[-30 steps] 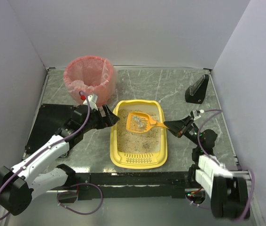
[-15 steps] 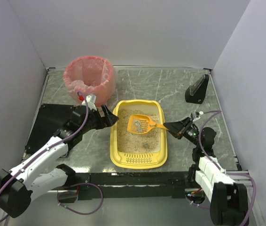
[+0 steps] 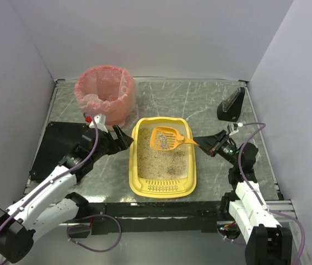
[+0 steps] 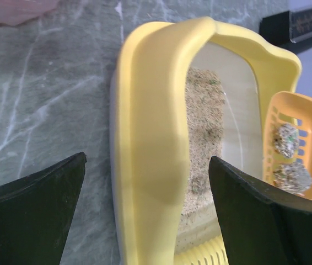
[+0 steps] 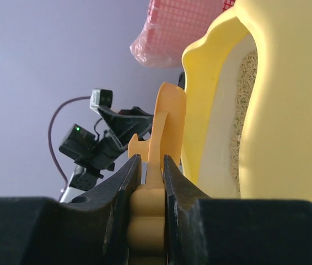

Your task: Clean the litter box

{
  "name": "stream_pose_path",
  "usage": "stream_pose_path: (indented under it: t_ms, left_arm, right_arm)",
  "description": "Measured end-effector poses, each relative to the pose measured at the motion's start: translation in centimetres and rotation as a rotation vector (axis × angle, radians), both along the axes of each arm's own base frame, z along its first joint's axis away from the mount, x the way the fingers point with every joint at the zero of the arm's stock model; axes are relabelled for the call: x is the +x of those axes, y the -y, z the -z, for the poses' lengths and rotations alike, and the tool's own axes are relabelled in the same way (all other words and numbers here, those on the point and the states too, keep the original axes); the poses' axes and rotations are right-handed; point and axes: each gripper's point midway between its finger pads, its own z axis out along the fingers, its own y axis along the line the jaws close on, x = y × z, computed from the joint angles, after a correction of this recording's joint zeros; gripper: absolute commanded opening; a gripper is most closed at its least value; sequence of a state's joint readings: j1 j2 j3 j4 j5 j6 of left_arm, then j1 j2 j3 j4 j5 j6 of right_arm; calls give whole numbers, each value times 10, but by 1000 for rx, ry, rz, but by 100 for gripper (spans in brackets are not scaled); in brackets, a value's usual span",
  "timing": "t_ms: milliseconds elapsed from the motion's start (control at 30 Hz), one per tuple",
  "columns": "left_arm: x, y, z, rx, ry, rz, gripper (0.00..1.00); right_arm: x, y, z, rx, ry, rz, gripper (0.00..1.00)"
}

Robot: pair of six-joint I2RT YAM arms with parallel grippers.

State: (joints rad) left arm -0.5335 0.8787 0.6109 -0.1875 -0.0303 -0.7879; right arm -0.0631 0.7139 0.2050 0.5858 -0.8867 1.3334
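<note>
The yellow litter box (image 3: 135,144) with beige litter sits mid-table, its slotted lip toward me. My right gripper (image 3: 206,144) is shut on the handle of the orange slotted scoop (image 3: 166,138), held above the box's far end with grey clumps (image 4: 288,157) in it. The right wrist view shows the scoop (image 5: 167,124) edge-on beside the box wall (image 5: 272,110). My left gripper (image 3: 124,142) is open at the box's left rim (image 4: 150,149), both fingers to the left of it, not touching.
A pink-lined round basket (image 3: 104,93) stands at the back left. A black wedge-shaped holder (image 3: 231,105) stands at the back right. A black mat (image 3: 57,144) covers the table's left side. White walls close in three sides.
My right gripper has kept the scoop about where it was over the box with the clumps in it. My left gripper has drawn back a little to the left along the rim.
</note>
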Motion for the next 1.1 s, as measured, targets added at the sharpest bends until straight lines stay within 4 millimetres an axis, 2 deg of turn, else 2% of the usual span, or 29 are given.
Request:
stream_pose_path:
  t_ms: [233, 500, 600, 667, 767, 800, 900, 1033, 1100]
  left_arm:
    - [1, -16, 7, 32, -24, -88, 97]
    - [3, -28, -3, 14, -1, -155, 97]
    - [8, -34, -10, 14, 1, -191, 97]
    - [14, -36, -22, 12, 10, -213, 97]
    - [21, -37, -36, -1, 33, -231, 97]
    - [21, -37, -36, -2, 31, -233, 97]
    - [18, -39, -31, 7, 12, -235, 97]
    - [13, -42, -25, -1, 0, -243, 97]
    - [8, -45, -23, -6, -5, -248, 97]
  right_arm:
    - [10, -7, -12, 17, -56, 7, 0]
    - [35, -37, -63, 44, -25, -47, 0]
    - [44, -46, -60, 69, -72, -57, 0]
    - [57, -52, -61, 66, -109, -54, 0]
    - [82, -66, -91, 56, -95, -46, 0]
    - [90, -72, -110, 61, -62, -46, 0]
    - [106, -88, -145, 78, -3, -61, 0]
    - [135, -115, -170, 90, 20, -87, 0]
    - [155, -132, -171, 75, 13, -97, 0]
